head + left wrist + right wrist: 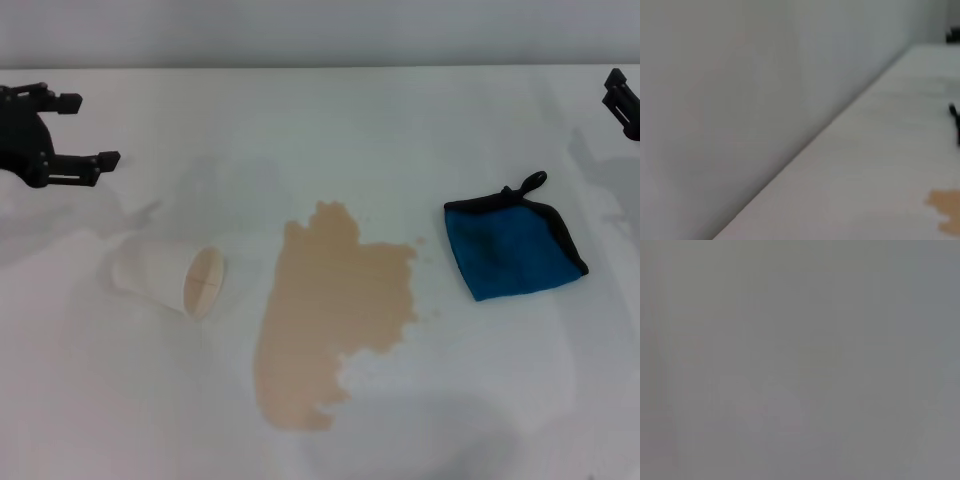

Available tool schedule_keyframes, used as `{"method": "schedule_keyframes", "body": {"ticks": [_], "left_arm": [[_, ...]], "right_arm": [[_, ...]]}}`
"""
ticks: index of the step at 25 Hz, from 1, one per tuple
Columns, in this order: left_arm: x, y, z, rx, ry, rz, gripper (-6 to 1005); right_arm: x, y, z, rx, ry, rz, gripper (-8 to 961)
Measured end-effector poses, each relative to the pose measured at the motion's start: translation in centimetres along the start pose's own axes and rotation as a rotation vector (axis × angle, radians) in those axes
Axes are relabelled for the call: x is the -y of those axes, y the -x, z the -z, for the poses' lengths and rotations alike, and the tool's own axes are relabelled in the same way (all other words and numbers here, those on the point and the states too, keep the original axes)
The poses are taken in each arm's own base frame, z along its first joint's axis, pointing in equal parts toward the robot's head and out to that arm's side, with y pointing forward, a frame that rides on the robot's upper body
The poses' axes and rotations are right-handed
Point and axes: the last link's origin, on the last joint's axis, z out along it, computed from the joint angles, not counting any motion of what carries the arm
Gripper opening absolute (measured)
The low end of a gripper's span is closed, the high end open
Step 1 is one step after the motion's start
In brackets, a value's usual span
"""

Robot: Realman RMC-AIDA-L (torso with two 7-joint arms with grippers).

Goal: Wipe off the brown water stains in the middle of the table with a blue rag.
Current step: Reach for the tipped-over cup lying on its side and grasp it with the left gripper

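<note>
The brown water stains (330,310) spread as a ragged tan blotch in the middle of the white table (420,130); an edge of the brown stains (944,210) also shows in the left wrist view. The blue rag (515,250), black-edged with a small loop, lies flat to the blotch's right, untouched. My left gripper (88,130) hovers open and holding nothing at the far left, well away from the rag. Only a black piece of my right gripper (622,100) shows at the far right edge, behind the rag. The right wrist view is plain grey.
A white paper cup (168,280) lies on its side left of the blotch, its mouth facing the stain. A pale wall runs along the table's far edge (805,145).
</note>
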Motion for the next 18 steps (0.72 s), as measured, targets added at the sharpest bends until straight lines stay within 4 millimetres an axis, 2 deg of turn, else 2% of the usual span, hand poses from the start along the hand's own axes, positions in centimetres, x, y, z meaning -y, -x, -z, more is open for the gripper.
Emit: {"method": "schedule_keyframes", "body": {"ticks": [6, 8, 12, 18], "left_arm": [[0.9, -2.1, -0.6, 0.095, 0.094, -0.139, 880], [1.0, -3.4, -0.7, 0.136, 0.161, -0.206, 881], [1.2, -4.4, -1.0, 0.155, 0.192, -0.263, 881], [-0.7, -5.4, -2.4, 0.282, 0.369, -0.389, 882]], "right_arm": [[0.5, -0.3, 0.3, -0.009, -0.02, -0.006, 841], [0.5, -0.4, 0.4, -0.015, -0.024, -0.007, 841], [0.4, -0.6, 0.3, -0.028, -0.026, -0.009, 841], [0.3, -0.6, 0.0, -0.035, -0.025, -0.01, 841]]}}
